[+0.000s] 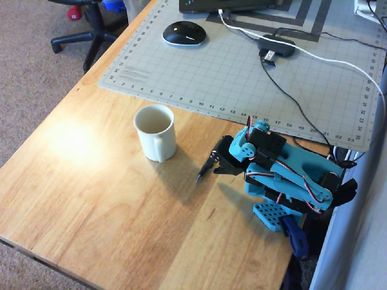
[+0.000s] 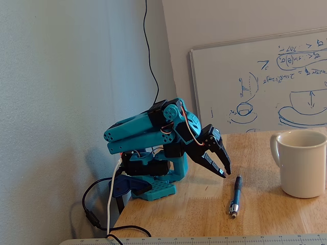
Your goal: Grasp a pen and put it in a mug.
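Observation:
The cream-white mug (image 1: 155, 132) stands upright on the wooden table, its handle toward the front edge in the overhead view; it is empty. The slim blue pen (image 2: 235, 196) lies flat on the wood between arm and mug, and in the overhead view the pen (image 1: 200, 176) shows partly under the fingers. My gripper (image 2: 224, 172) hangs tilted downward just above the pen's far end, apart from it. Its black jaws meet at the tips with nothing between them. In the overhead view the gripper (image 1: 211, 162) is to the right of the mug.
A grey cutting mat (image 1: 242, 72) covers the back of the table, with a black mouse (image 1: 184, 32), a USB hub (image 1: 276, 46) and cables on it. The arm's blue base (image 1: 275, 214) sits at the table's right edge. A whiteboard (image 2: 265, 87) leans behind.

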Controlling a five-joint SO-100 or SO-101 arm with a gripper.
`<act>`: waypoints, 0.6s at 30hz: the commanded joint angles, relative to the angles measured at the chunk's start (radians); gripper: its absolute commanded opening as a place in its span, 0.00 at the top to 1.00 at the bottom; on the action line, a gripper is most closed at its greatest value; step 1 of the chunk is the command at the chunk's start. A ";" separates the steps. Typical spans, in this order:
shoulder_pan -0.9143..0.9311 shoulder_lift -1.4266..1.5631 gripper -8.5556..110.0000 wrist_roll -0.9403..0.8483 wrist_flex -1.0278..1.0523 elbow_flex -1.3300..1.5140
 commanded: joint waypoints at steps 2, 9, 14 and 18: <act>-0.002 0.025 0.90 0.000 -0.020 -0.002; -0.002 0.025 0.90 0.000 -0.021 -0.002; -0.002 0.014 0.90 0.005 -0.021 -0.003; -0.002 -0.017 0.90 -0.002 -0.021 -0.011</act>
